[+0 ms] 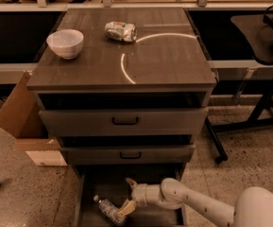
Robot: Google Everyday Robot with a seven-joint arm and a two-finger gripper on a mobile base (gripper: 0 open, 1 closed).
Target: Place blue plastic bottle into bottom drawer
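Observation:
The blue plastic bottle (107, 210) lies on its side on the dark floor of the bottom drawer (100, 183), white cap pointing to the upper left. The drawer is pulled out below the two upper drawers. My gripper (127, 195) reaches into the drawer from the right, just right of the bottle. It is open: one finger (130, 182) points up and away, the other finger (126, 207) lies against the bottle's base end.
A white bowl (65, 43) and a crushed silver can (121, 31) sit on the cabinet top (164, 60). A cardboard box (25, 122) stands left of the cabinet. A black stand's legs (249, 122) are to the right.

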